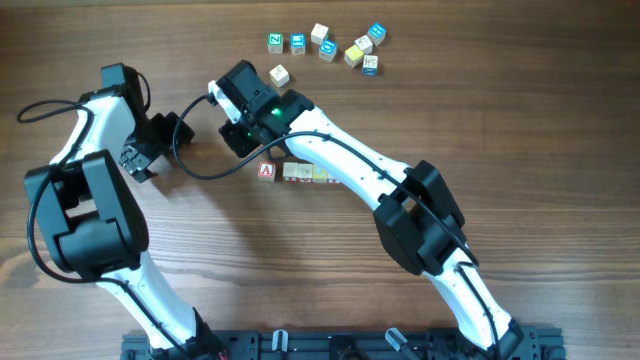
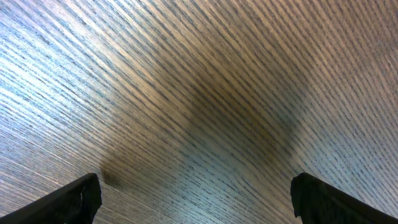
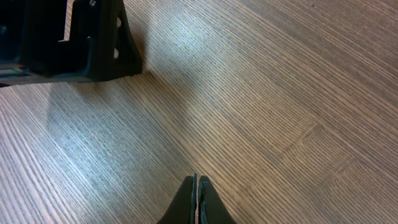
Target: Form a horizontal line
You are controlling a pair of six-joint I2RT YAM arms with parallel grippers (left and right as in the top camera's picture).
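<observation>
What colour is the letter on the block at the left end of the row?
White. The block shows best in the overhead view.

Wood-grain table (image 1: pixel 520 120). Horizontal line (image 1: pixel 290 172) of letter cubes at centre, red "A" cube leftmost, right end hidden. Loose cubes (image 1: pixel 330 48) clustered far; one cream cube (image 1: pixel 279 74) just nearer.

A: How many?
B: Nine loose cubes (image 1: pixel 328 49) out past the right fingers (image 3: pixel 189 202); five show in the row (image 1: pixel 292 172) back behind them, its end hidden under an arm (image 1: pixel 345 168)
A: Arms?
B: Two
</observation>
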